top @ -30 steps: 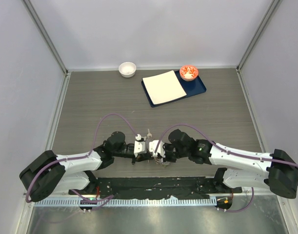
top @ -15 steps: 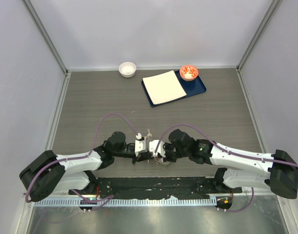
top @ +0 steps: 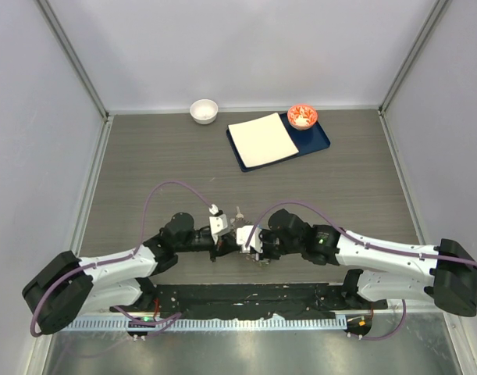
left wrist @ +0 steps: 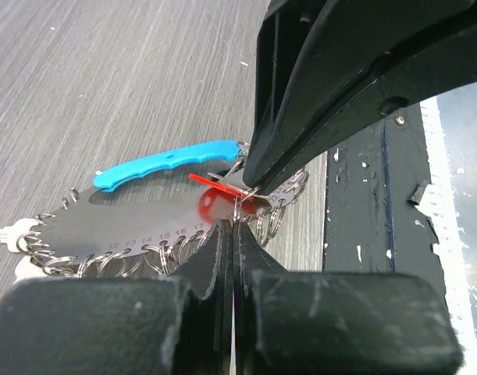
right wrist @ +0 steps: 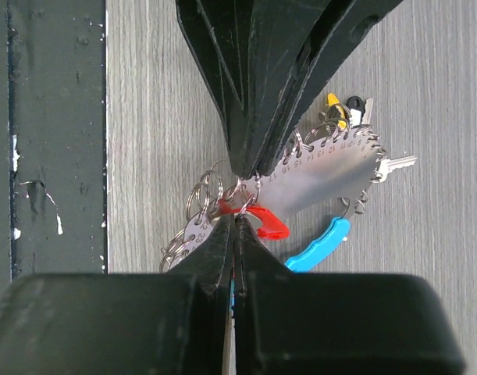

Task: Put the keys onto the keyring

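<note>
Left gripper (left wrist: 233, 225) and right gripper (right wrist: 236, 221) both pinched tight, tips meeting at red-headed silver key (right wrist: 273, 229) by blue-handled grey metal keyring (left wrist: 137, 223); likely one steadies a ring, other threads; actual hold unclear.

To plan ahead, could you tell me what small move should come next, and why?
Probably open the left hand and draw it back to the left, while the right hand stays shut at the keyring: both hands are shut, tips meeting at its ringed edge.

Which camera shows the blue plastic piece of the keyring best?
The left wrist view: the blue plastic piece shows nearly whole. The right wrist view shows only part of it; the top view, nothing clear.
</note>
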Motion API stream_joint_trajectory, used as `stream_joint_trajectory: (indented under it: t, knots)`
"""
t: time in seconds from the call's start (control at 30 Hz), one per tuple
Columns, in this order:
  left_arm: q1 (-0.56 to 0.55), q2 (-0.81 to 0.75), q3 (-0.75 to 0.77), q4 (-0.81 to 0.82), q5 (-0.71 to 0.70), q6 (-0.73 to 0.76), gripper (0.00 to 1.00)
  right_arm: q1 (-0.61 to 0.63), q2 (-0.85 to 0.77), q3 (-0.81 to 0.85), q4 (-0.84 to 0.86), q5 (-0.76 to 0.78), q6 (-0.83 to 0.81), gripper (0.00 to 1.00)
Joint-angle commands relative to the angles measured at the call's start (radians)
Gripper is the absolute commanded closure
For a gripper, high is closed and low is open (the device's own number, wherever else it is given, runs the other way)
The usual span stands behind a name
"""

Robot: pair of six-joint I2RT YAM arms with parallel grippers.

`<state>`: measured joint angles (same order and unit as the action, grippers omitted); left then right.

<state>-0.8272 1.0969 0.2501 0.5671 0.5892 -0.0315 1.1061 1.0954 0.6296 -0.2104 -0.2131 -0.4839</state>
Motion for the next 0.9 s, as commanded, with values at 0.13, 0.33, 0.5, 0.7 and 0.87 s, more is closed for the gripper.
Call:
stream_joint_trajectory:
  t: [0.13, 0.33, 0.5, 0.7, 0.87]
  knots:
    - [0.016, -0.103, -0.002, 0.097, -0.077, -0.093, 1.0, 0.024, 0.02, 0.03, 0.006, 0.021, -0.004, 0.99]
    - [0.014, -0.12, -0.043, 0.189, -0.106, -0.123, 1.0, 0.026, 0.02, 0.021, 0.025, 0.038, -0.005, 0.99]
    - [0.016, -0.118, -0.106, 0.306, -0.172, -0.15, 1.0, 0.026, -0.023, -0.007, 0.095, 0.063, 0.011, 0.99]
    - [0.016, -0.124, -0.141, 0.35, -0.186, -0.156, 0.79, 0.026, -0.058, 0.002, 0.125, 0.095, 0.01, 0.99]
    - [0.014, -0.184, -0.127, 0.248, -0.2, -0.098, 0.6, 0.026, -0.043, 0.031, 0.083, 0.083, -0.012, 0.99]
